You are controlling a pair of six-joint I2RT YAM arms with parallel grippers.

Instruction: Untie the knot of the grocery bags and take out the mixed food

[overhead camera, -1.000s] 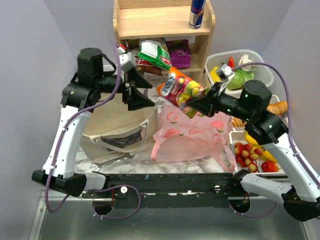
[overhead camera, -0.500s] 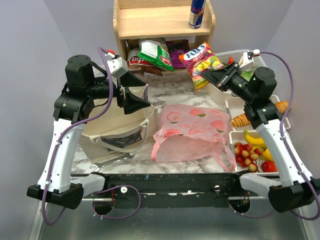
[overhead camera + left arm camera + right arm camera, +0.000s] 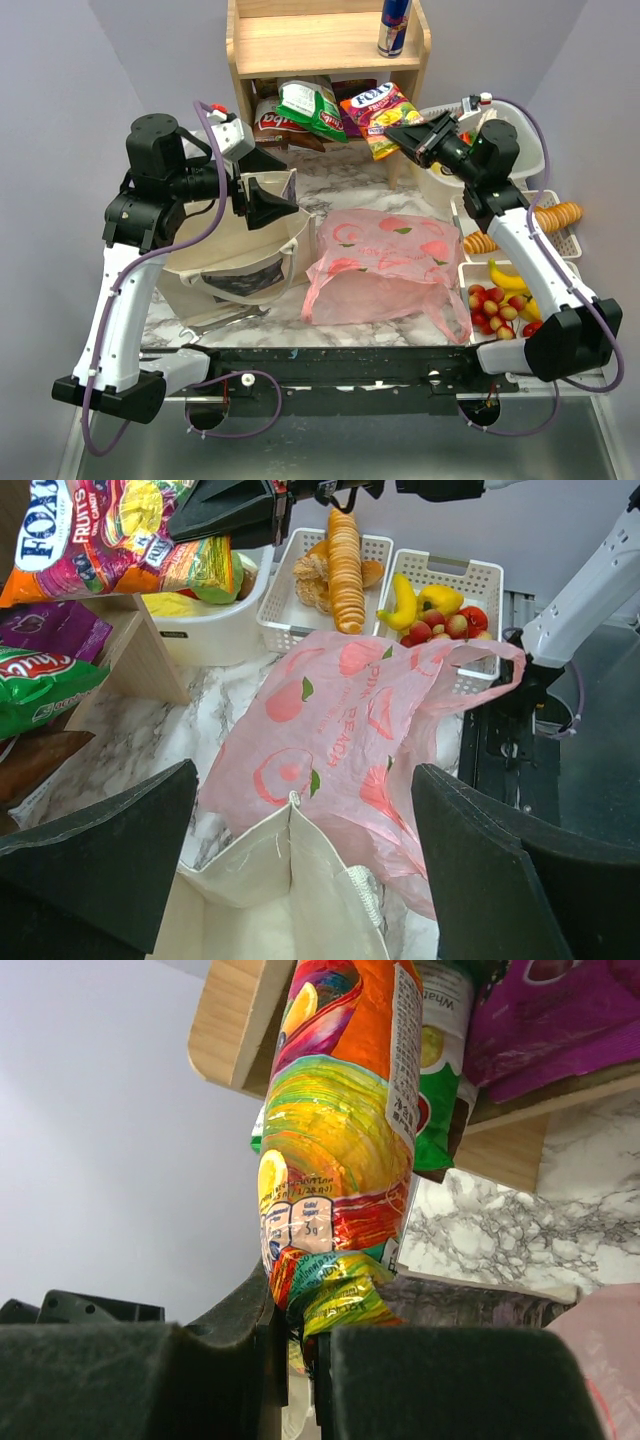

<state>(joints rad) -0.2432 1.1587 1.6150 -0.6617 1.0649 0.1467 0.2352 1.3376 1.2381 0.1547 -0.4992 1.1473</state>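
The pink grocery bag (image 3: pixel 380 265) lies slumped on the marble table, its handle loop (image 3: pixel 487 658) loose; the knot is out of view. The beige tote (image 3: pixel 235 255) stands to its left. My left gripper (image 3: pixel 270 195) hangs open over the tote's right rim (image 3: pixel 290 825), with nothing between its fingers. My right gripper (image 3: pixel 408 135) is shut on the bottom corner of a colourful Fox's candy bag (image 3: pixel 383 107) and holds it at the shelf's lower opening. In the right wrist view the candy bag (image 3: pixel 340 1140) rises from my right gripper (image 3: pixel 310 1355). The candy bag (image 3: pixel 110 530) also shows top left in the left wrist view.
A wooden shelf (image 3: pixel 300 45) at the back carries a drink can (image 3: pixel 394 27), a green snack bag (image 3: pixel 310 105) and a purple bag (image 3: pixel 50 630). On the right stand a white tub (image 3: pixel 530 150) and baskets with bread (image 3: pixel 545 215), a banana and small red fruit (image 3: pixel 500 305).
My right arm has carried the candy bag from over the pink bag back to the shelf. My left gripper has drawn back to the left and opened slightly wider.
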